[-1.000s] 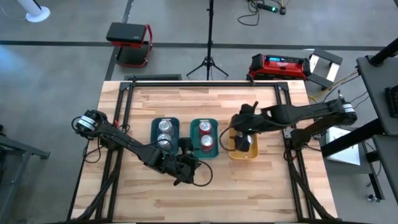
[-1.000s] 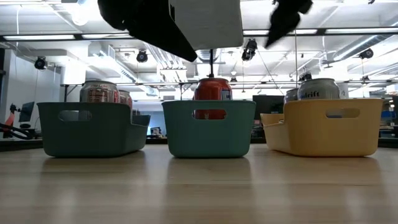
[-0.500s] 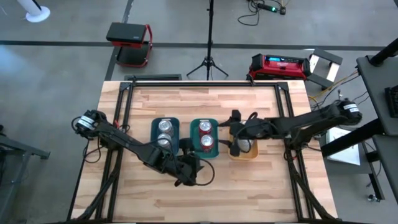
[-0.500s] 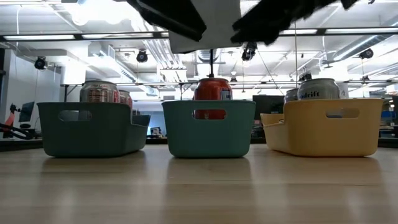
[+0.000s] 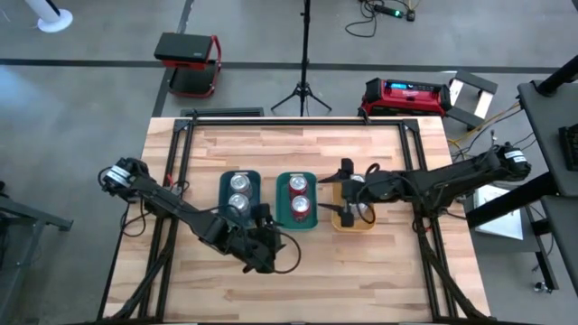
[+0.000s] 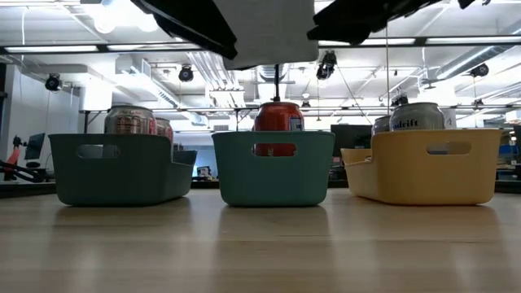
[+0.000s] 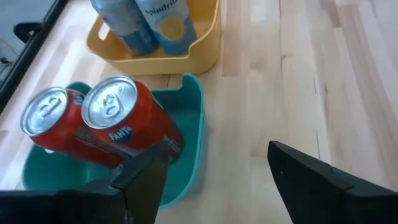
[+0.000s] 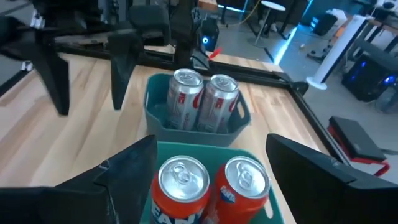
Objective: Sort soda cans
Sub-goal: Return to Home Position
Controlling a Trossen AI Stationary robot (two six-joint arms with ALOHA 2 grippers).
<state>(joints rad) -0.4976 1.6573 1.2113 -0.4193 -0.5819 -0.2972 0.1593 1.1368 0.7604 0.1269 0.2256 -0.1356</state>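
Two silver soda cans [image 5: 239,192] stand in the dark teal tray [image 5: 223,194]. Two red soda cans [image 5: 298,195] stand in the green tray [image 5: 312,221], and two bluish-silver soda cans [image 7: 152,25] stand in the yellow tray [image 7: 186,59]. My left gripper [image 5: 268,231] hangs open above the table, near the green tray's near side, with nothing between its fingers [image 7: 144,180]. My right gripper [image 5: 340,194] is open over the yellow tray, pointing toward the table's left. It looks across the red cans [image 8: 211,183] and holds nothing.
The three trays stand side by side at the table's middle, seen in the low view as teal [image 6: 122,167], green [image 6: 273,167] and yellow [image 6: 423,163]. Bare wood [image 5: 361,280] lies toward the near edge. Black frame rails [image 5: 181,135] run along the table's sides.
My right gripper has swung from above the yellow tray's far side toward the table's left and turned level, so that it now points left over that tray. My left gripper has drawn back a little toward the near left. No can has moved.
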